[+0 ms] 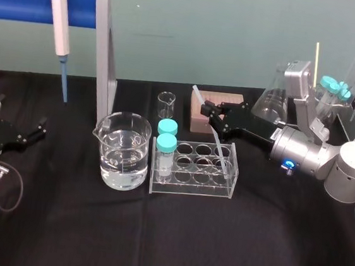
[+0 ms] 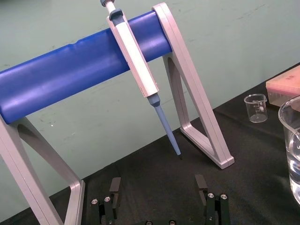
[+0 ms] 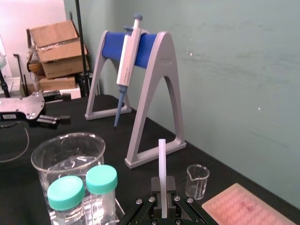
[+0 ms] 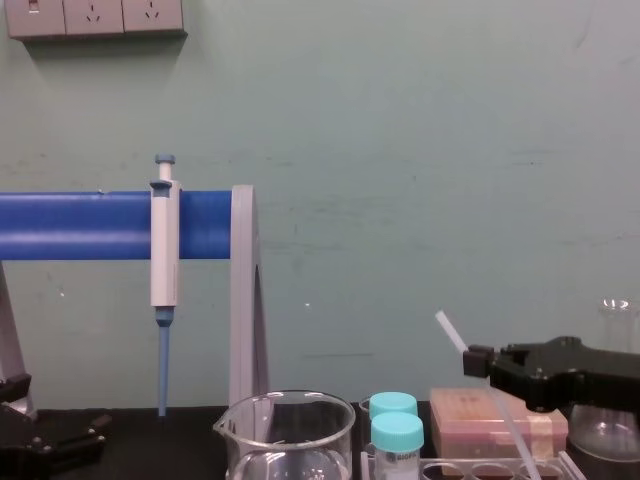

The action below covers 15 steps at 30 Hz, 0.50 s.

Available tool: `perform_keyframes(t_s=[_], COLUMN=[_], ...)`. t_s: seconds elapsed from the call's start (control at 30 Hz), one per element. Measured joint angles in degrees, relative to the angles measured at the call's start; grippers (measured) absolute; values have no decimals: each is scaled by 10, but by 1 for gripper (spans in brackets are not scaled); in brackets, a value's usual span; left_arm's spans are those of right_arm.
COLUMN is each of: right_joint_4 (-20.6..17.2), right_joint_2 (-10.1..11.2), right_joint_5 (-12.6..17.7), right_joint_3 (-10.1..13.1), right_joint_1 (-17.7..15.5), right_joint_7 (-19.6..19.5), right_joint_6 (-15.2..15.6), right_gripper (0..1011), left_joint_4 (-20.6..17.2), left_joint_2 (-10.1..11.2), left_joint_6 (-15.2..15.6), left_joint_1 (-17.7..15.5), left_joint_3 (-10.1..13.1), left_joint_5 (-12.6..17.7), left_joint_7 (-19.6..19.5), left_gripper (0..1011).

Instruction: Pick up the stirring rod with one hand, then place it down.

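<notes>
The right gripper's (image 1: 210,114) fingers (image 3: 169,185) are pressed in on the stirring rod (image 1: 217,143), pinching it partway along its length so that it is held up off the desk (image 1: 172,247), above the back right of the test tube rack (image 1: 191,184) and in front of the pinkish box (image 1: 231,100). The rod is a thin, straight, translucent whitish stick of even width with a squared-off end. It stands tilted rather than upright: in the chest view its free upper end (image 4: 450,330) leans up and toward the robot's left, and the lower part runs down to the right toward the rack. In the head view the long axis goes from the far left, over the box, down to the rack's right-hand wells; whether the lower tip touches the rack cannot be told. The clear rack holds two tubes with teal caps (image 1: 167,135) at its left end, and its other wells look empty. Just beside it on the left stands a large glass beaker (image 1: 123,149), about half full of clear liquid. A small empty beaker (image 1: 166,104) sits behind them, and a conical flask (image 1: 273,98) stands behind the right arm. Farther left, a pipette (image 1: 61,19) hangs on a blue-barred stand (image 1: 106,55). The left gripper (image 1: 34,132) rests low at the desk's left edge, fingers (image 2: 115,187) spread apart and holding nothing.
</notes>
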Motion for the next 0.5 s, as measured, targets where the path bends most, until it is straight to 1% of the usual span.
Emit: perform_keyframes(t_s=[0.27,0.37,0.5], right_joint_4=[-46,-79,-111], right_joint_2=[9,15,22], right_joint_5=[9,17,26], right_joint_3=[11,21,30], right_joint_1=[-17,-30,-42], right_joint_7=[-17,-26,-33], right_joint_6=[-4,-7,-16], right_gripper=[58,58,58], left_joint_4=[0,0,0], left_joint_2=[0,0,0], left_joint_6=[0,0,0], left_joint_1=[0,0,0], left_joint_3=[0,0,0], left_joint_5=[0,0,0], left_joint_7=[0,0,0], left_gripper=[1000,1000,1000])
